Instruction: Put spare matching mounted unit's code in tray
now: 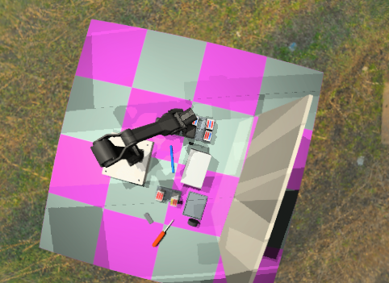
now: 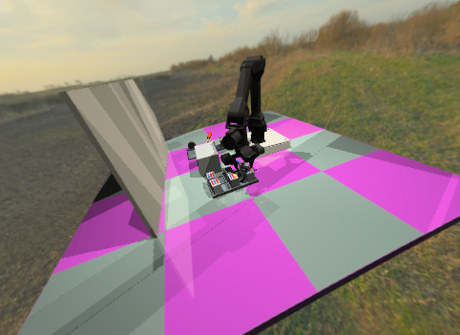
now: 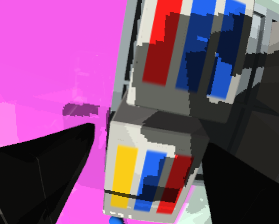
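The gripper [image 3: 151, 137] is open above the spares rack [image 3: 121, 75] [image 2: 224, 194]. In the wrist view its fingertips lie on either side of a grey-white block [image 3: 150, 170] with yellow, blue and red stripes; contact cannot be told. A red-blue-blue block [image 3: 180, 55] stands beside it. More striped blocks [image 1: 210, 124] [image 2: 215, 182] sit in the rack. The grey tray [image 1: 195, 206] shows no block in it. Two small red-striped blocks [image 1: 160, 195] [image 1: 174, 201] stand left of the tray; which thing is the mounted unit, and its code, cannot be told.
A white box [image 1: 196, 168] [image 2: 207, 150] stands between rack and tray. A blue pen [image 1: 172, 159] lies left of it. An orange screwdriver [image 1: 159, 237], a small grey piece [image 1: 148, 218] and a black round thing [image 1: 193, 222] lie near the tray. A tall beige panel [image 1: 274, 164] [image 2: 115, 147] stands beyond.
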You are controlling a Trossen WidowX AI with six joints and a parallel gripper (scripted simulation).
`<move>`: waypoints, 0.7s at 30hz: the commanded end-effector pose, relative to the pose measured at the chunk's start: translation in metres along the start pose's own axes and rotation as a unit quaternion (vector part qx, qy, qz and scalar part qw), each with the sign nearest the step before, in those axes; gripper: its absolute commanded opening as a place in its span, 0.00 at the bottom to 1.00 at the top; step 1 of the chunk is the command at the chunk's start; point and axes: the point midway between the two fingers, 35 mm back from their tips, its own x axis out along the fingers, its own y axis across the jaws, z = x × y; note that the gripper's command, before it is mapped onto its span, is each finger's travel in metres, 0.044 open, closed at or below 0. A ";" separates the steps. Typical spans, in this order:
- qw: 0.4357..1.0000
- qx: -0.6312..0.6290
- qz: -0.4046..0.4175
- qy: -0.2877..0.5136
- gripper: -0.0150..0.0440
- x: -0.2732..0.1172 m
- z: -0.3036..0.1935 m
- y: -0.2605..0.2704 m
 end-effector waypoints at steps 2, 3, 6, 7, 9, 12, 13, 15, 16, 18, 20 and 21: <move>1.000 0.004 0.003 0.001 0.76 0.002 -0.001 0.002; 1.000 0.004 0.003 0.001 0.76 0.002 -0.001 0.002; 1.000 0.000 0.001 0.001 0.72 0.001 -0.001 0.001; 1.000 0.000 0.001 0.001 0.67 0.001 -0.001 0.001; 1.000 0.000 0.001 0.001 0.58 0.001 -0.001 0.001; 1.000 0.000 0.001 0.001 0.52 0.001 -0.001 0.001; 1.000 0.000 0.001 0.001 0.51 0.001 -0.001 0.001; 1.000 0.000 0.001 0.001 0.48 0.001 -0.001 0.001; 1.000 0.000 0.001 0.001 0.47 0.001 -0.001 0.001; 1.000 0.000 0.001 0.001 0.45 0.001 -0.001 0.001; 1.000 0.000 0.001 0.001 0.36 0.001 -0.001 0.001; 1.000 0.000 0.001 0.001 0.32 0.001 -0.001 0.001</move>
